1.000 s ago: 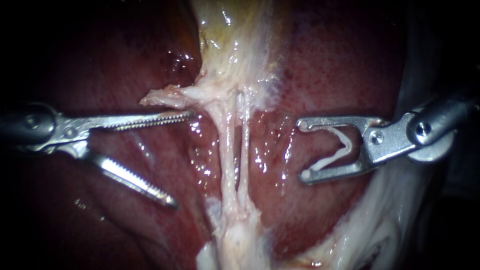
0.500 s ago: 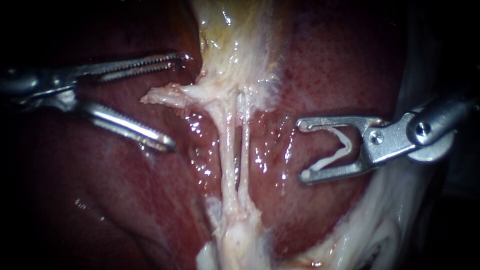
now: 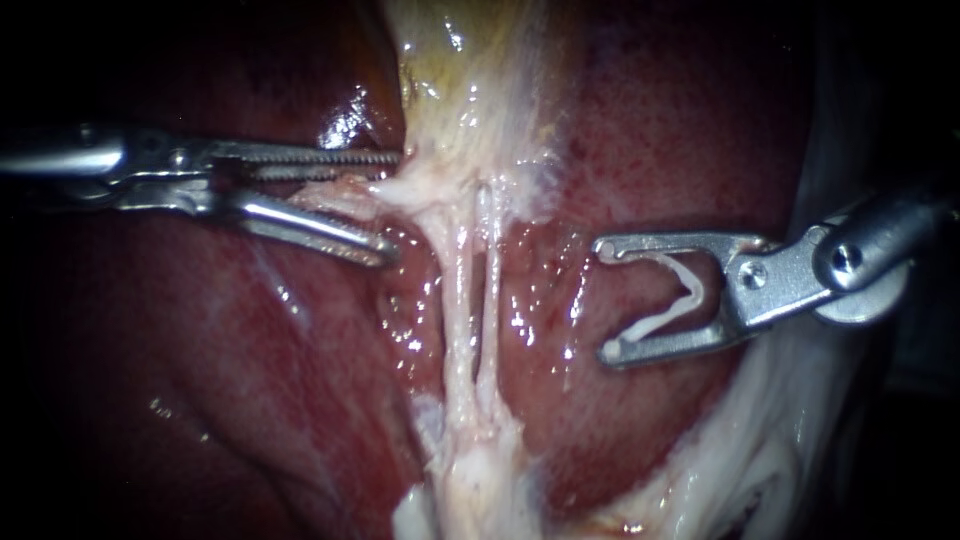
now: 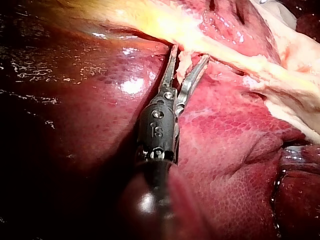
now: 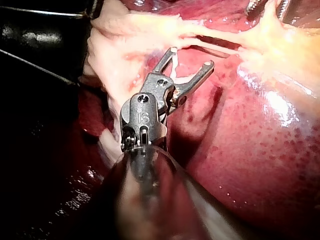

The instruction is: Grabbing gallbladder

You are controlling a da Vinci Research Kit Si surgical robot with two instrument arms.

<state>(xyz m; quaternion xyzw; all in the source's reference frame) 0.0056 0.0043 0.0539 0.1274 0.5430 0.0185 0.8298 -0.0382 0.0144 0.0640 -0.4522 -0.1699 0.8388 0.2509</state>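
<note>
The pale yellow gallbladder (image 3: pixel 470 80) hangs down the middle of the dark red liver (image 3: pixel 200 380). From its lower end a pale flap (image 3: pixel 335 195) sticks out sideways, and two thin tubes (image 3: pixel 455 300) (image 3: pixel 490 300) run down side by side. My left instrument (image 3: pixel 395 206) has its toothed jaws open around the flap, one above it and one below, with a narrow gap between them. The left wrist view shows the flap (image 4: pixel 184 60) between these jaws (image 4: pixel 190 52). My right instrument (image 3: pixel 603 298) stays right of the tubes, apart from them, its jaws holding a white clip (image 3: pixel 680 290).
White fatty tissue (image 3: pixel 760 440) lies along the lower right of the liver. In the right wrist view, the right instrument (image 5: pixel 191 56) hovers over liver (image 5: pixel 260 150), and the left instrument's jaws (image 5: pixel 265 7) show far ahead of it.
My left instrument rose and moved right to the gallbladder's lower end, and its jaws narrowed around the flap. The right instrument and its clip have not moved.
</note>
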